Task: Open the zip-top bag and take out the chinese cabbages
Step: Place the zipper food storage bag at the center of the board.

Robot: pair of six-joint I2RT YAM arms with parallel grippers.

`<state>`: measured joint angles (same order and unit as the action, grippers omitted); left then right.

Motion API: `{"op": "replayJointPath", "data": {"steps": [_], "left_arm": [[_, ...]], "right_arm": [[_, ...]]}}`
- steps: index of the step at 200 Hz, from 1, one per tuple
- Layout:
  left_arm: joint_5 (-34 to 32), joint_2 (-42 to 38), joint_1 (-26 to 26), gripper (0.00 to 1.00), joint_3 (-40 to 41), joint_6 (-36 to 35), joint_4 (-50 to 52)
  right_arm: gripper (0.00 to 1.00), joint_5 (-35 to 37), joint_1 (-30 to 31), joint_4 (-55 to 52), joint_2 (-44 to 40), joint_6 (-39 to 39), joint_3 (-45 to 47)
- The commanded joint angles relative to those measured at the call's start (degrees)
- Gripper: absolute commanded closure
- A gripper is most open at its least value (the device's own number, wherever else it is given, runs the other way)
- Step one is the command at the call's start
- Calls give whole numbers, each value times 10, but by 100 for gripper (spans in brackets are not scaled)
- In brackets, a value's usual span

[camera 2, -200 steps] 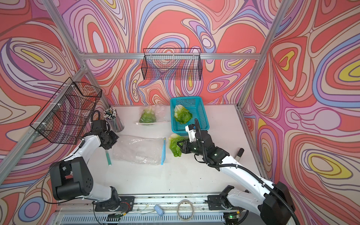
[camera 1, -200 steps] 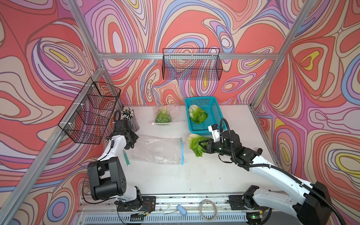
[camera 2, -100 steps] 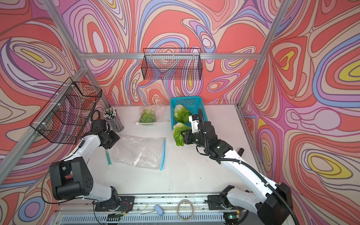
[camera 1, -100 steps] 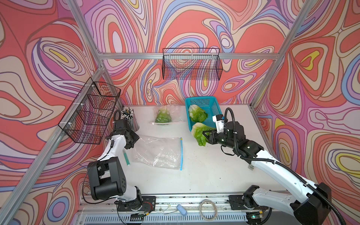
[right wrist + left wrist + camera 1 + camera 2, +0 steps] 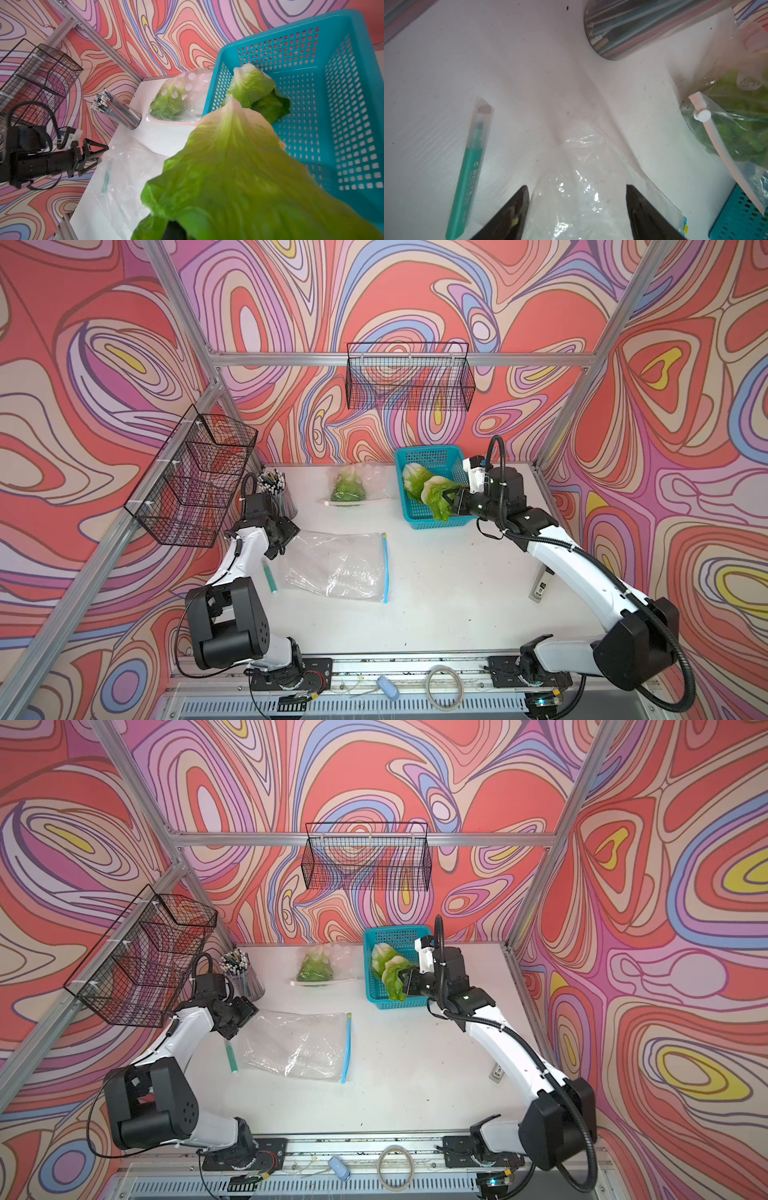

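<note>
Green held cabbage point(image 5: 434, 497): it is hanging in the air over the front edge of the blue basket point(image 5: 432, 456). Its white end is pointing away from the gripper in the right wrist view point(image 5: 239, 176).
Right gripper point(image 5: 451, 502): it is squeezing the held cabbage by its leafy part.
Basket cabbage point(image 5: 411, 483): it is lying inside the blue basket, just behind the held cabbage.
Bagged cabbage point(image 5: 347, 489): it is sitting inside a second clear bag point(image 5: 365, 472) with a pink zip strip. That bag is lying at the back of the table point(image 5: 436, 593), between the pen cup point(image 5: 278, 489) and the blue basket.
Zip-top bag point(image 5: 336, 564): it is lying flat and see-through in the middle of the table. Its blue zip strip is facing the right arm's side.
Left gripper point(image 5: 576, 191): its fingers point(image 5: 512, 207) are standing wide apart and holding nothing. A corner of the zip-top bag is lying between them.
Green pen point(image 5: 269, 578): it is lying on the table, just beside the zip-top bag, on the left arm's side.
Pen cup: it is standing in the back left corner, stuffed with pens.
Wire baskets point(image 5: 409, 381): they are hanging on the back wall and the left wall.
</note>
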<state>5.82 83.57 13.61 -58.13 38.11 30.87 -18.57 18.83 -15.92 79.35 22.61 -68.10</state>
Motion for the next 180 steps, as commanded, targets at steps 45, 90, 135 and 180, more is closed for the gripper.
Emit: {"op": "replayJointPath", "data": {"steps": [45,90,135,180], "left_arm": [[-17,-19,3,26,-17,-8,19],[-17,-18,3,27,-17,-11,19],[-7,-17,3,28,-16,-14,12],[7,-13,4,28,-16,-16,6]], "right_arm": [[100,-40,-60,32,100,-55,-85],[100,-35,-78,49,157,-63,-144],[100,-36,-97,39,231,-68,-223],[100,-38,-112,35,307,-68,-293]]}}
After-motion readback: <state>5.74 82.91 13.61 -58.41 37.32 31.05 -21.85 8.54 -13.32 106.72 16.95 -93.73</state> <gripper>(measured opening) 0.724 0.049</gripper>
